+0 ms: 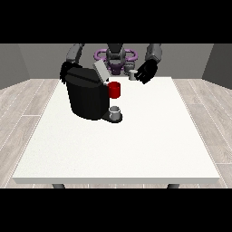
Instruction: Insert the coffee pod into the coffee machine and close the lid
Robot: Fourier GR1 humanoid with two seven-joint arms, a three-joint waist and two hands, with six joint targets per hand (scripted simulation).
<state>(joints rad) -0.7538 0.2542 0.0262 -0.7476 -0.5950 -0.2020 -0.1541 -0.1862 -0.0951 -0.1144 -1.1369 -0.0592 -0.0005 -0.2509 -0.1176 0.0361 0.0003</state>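
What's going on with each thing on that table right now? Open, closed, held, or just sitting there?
Coffee machine: standing upright on the table, black.
Lid: raised, tilted open.
Coffee pod: small grey piece next to the hand at the view's right; whether it is held cannot be told.
Cup: upright on the machine's tray.
Hand at the view's right: raised, next to the pod.
Hand at the view's left: behind the machine, mostly hidden.

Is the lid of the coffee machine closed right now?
No, the grey lid stands tilted up above the black coffee machine, so the top is open.
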